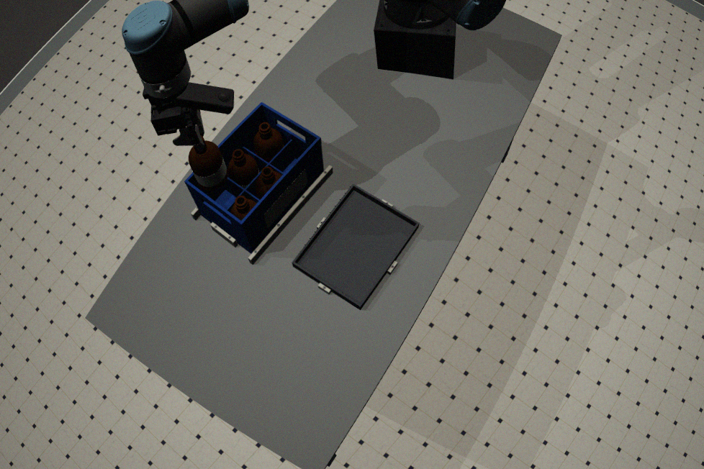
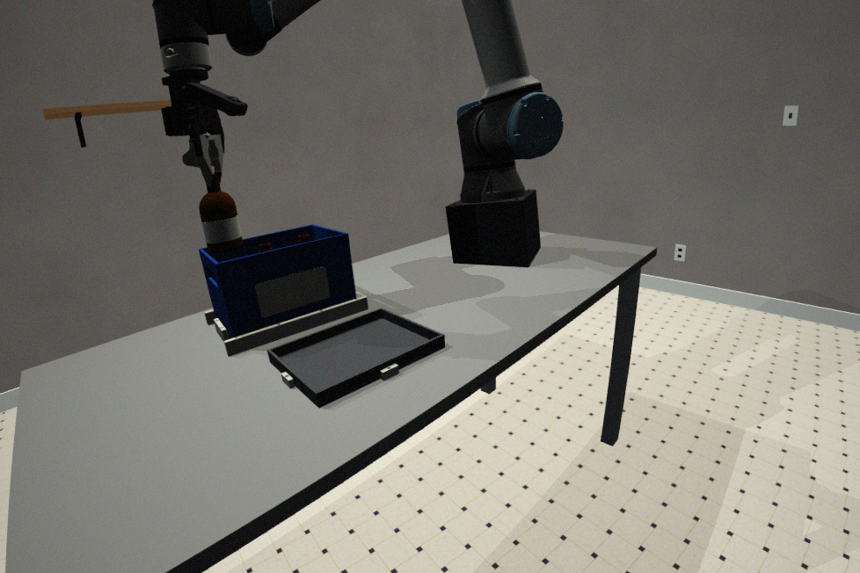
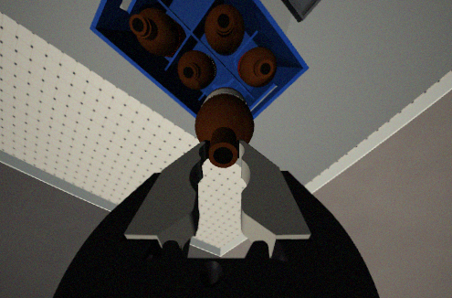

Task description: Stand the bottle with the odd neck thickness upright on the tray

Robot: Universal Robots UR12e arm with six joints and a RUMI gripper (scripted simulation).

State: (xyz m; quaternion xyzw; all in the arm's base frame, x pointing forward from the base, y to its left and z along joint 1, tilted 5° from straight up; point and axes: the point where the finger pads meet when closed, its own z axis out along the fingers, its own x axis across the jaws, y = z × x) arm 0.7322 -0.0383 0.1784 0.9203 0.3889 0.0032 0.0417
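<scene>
My gripper (image 1: 196, 144) is shut on the neck of a brown bottle (image 1: 206, 164) with a white label. The bottle hangs upright, its base about level with the rim of the blue crate (image 1: 258, 175), over the crate's far left corner. In the side view the gripper (image 2: 213, 181) holds the bottle (image 2: 219, 221) above the crate (image 2: 277, 278). In the wrist view the bottle (image 3: 224, 122) sits between my fingers. Several other brown bottles (image 3: 196, 69) stand in the crate (image 3: 203, 50). The dark tray (image 1: 356, 244) lies empty to the right of the crate.
The crate stands between pale rails (image 1: 290, 213) on the grey table. The robot's black base (image 1: 414, 47) is at the table's far end. A wooden shelf (image 2: 106, 108) sticks out from the wall behind the arm.
</scene>
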